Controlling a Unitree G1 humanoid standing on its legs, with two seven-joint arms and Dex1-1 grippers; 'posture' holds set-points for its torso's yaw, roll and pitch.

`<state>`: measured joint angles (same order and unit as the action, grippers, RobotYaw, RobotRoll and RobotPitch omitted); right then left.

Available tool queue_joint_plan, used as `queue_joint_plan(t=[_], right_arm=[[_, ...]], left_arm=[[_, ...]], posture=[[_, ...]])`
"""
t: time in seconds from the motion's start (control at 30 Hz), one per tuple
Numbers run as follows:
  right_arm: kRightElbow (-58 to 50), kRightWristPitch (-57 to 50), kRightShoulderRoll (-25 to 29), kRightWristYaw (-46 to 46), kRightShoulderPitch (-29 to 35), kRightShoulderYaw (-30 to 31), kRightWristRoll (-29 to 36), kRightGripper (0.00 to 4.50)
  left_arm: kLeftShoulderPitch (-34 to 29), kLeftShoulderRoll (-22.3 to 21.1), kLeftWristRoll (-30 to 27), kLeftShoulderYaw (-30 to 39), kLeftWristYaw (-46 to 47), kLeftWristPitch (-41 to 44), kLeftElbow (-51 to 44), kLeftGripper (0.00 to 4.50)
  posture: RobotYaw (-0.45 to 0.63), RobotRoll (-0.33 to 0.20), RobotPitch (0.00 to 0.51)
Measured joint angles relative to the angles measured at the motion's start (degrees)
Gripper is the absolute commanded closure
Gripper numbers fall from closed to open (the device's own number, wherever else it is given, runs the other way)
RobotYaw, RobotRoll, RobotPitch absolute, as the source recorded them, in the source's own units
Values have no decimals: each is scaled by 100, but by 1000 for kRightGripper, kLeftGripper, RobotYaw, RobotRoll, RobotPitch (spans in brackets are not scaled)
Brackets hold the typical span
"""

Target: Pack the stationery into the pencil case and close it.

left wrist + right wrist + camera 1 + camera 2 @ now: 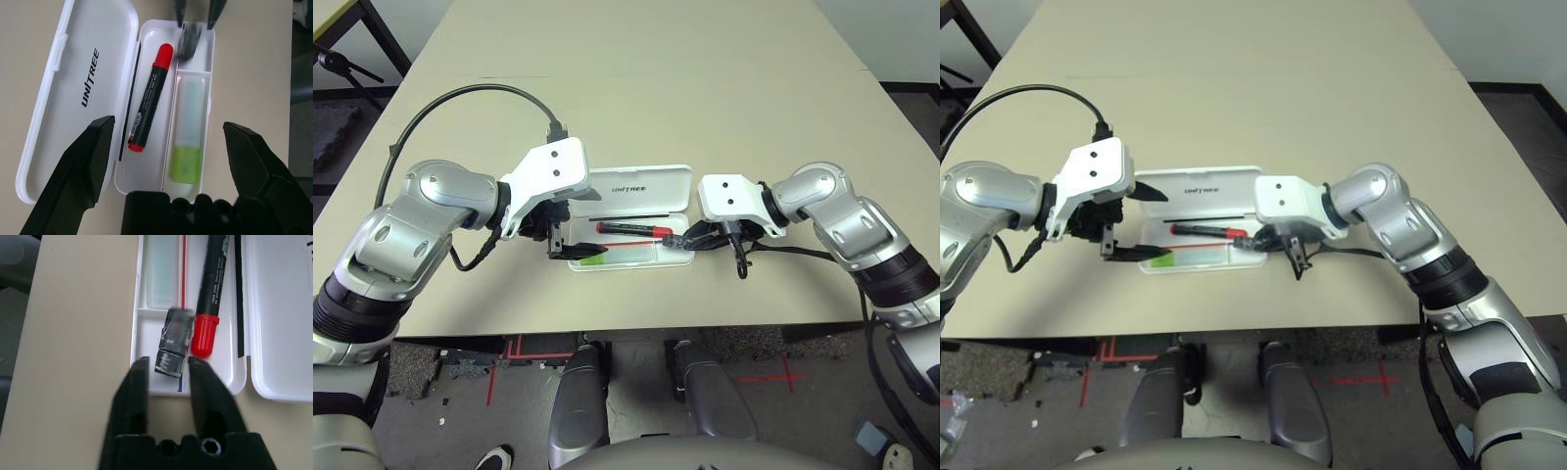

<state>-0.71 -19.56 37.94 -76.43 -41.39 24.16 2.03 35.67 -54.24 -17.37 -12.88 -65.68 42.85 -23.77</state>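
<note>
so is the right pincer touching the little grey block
Cannot tell. In the right wrist view the grey block lies in the pencil case beside the red marker, its blurred end between the right pincer tips; no clear contact or gap.

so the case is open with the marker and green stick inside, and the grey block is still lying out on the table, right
Not quite. The pencil case is open with the red marker and green stick inside, but the right wrist view shows the grey block inside the case too, just ahead of the right gripper.

A: Where do the head cameras look from?
B: From above, forward and down at the table (636, 88); both wrist cameras sit close over the same open pencil case (73, 73) from opposite ends
</note>
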Motion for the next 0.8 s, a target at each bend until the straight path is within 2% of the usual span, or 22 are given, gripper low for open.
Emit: queue_joint_plan(t=[0.13,0.2,0.33,0.53,0.8], right_arm=[[29,54,-22,61,0,-2,-8,542],[66,78,-21,61,0,-9,-7,18],[100,63,73,-8,-30,-123,87,18],[96,-238,710,-370,16,-829,640,18],[-102,-903,1388,-457,737,-1774,1457,18]], left_arm=[[-7,0,0,0,18,0,0,0],[-14,0,0,0,21,0,0,0],[-36,0,0,0,35,0,-1,0],[-249,-181,0,94,43,-3,27,0],[-512,-537,4,463,122,-64,406,0]], posture=[[-60,0,191],[-60,0,191],[-58,0,191],[-51,0,192],[-60,0,191]])
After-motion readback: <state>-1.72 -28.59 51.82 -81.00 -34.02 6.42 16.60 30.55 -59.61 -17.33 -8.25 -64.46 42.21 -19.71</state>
